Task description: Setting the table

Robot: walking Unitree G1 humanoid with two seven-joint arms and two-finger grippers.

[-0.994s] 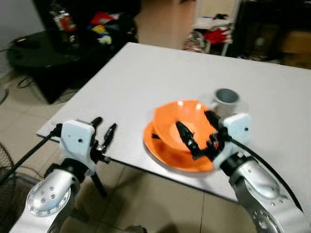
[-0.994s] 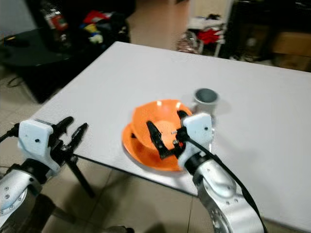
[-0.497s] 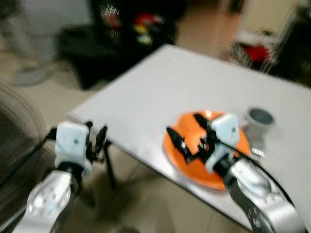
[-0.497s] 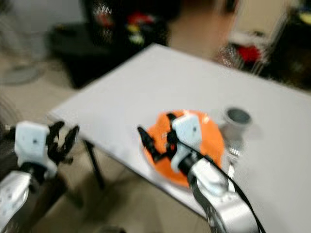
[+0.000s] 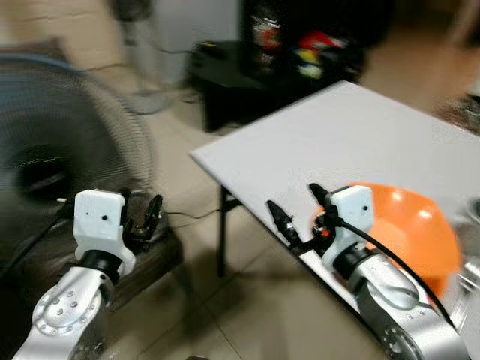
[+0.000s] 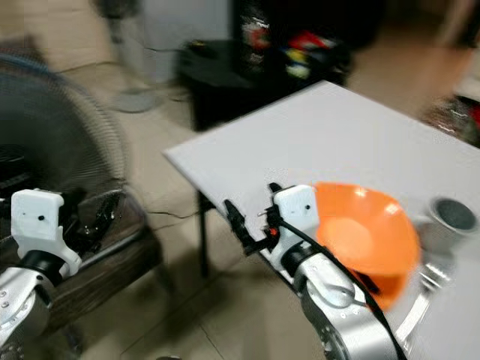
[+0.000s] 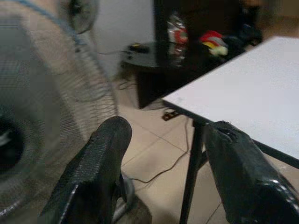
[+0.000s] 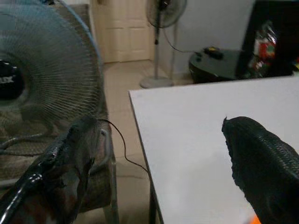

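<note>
An orange bowl (image 5: 409, 225) sits on the white table (image 5: 337, 135) near its front edge, blurred. A grey cup (image 6: 450, 216) stands just right of it. My right gripper (image 5: 291, 195) is open and holds nothing. It hangs at the table's front edge, just left of the bowl; in the right wrist view its fingers (image 8: 70, 158) frame the table corner (image 8: 196, 126). My left gripper (image 5: 141, 199) is open too, held high over the floor well left of the table, and in the left wrist view its fingers (image 7: 98, 163) stand wide apart.
A large floor fan (image 5: 67, 142) stands close on the left, and a second fan (image 5: 135, 22) farther back. A black low table (image 5: 255, 71) with bottles and coloured items sits behind the white table's far-left corner. Tiled floor (image 5: 225, 300) lies below.
The whole view has swung left and blurred, so the camera turned; the fan came into sight and the bowl slid to the right of the picture. Both grippers stay open.
</note>
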